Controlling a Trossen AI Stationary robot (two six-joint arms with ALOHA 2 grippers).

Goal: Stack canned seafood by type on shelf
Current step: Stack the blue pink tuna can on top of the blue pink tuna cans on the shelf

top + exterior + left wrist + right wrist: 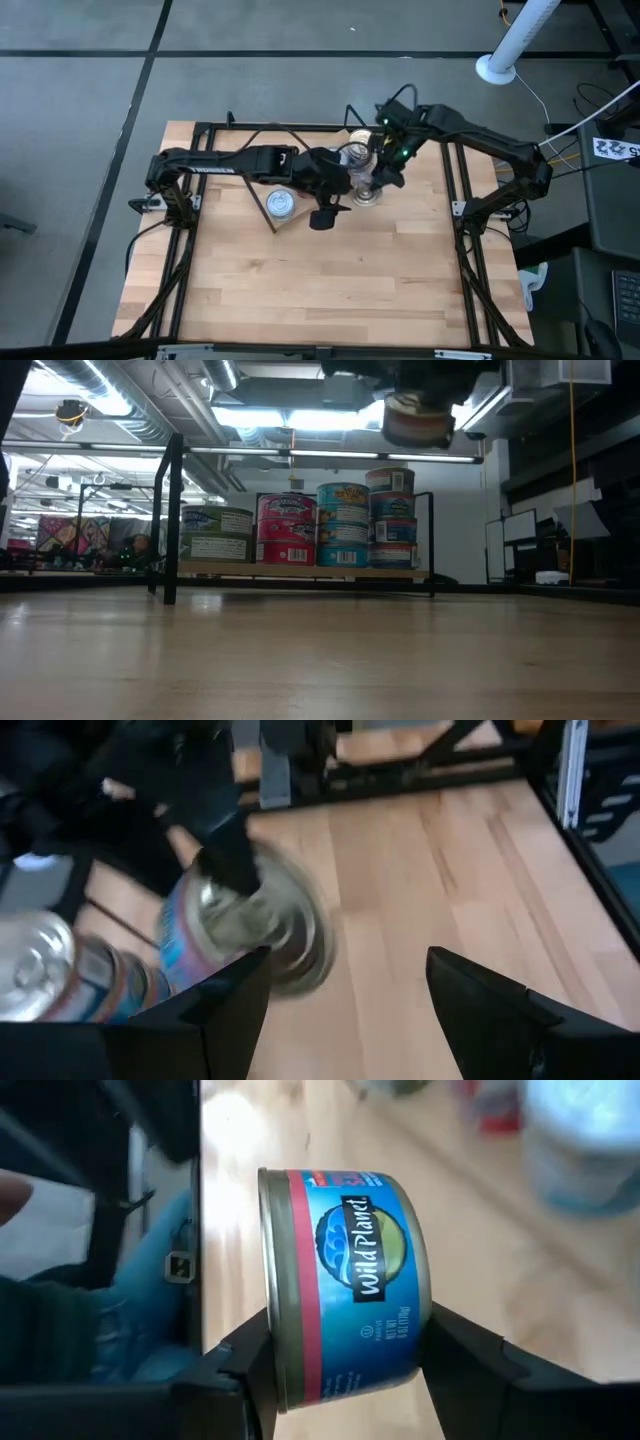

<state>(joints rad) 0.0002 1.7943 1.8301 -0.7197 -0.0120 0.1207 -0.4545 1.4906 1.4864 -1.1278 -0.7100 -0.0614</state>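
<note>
Right wrist view: my right claw [345,1355] pinches a blue-and-red labelled tin [345,1280] by its 2 flat ends, held clear above the table [330,280]. Beyond it in the high view, my left claw [328,208] hangs spread and empty near the tins on the shelf [300,572]. Farther back, the low view shows the shelf carrying 4 stacks of tins [345,525], with the held tin high above the rightmost.
</note>
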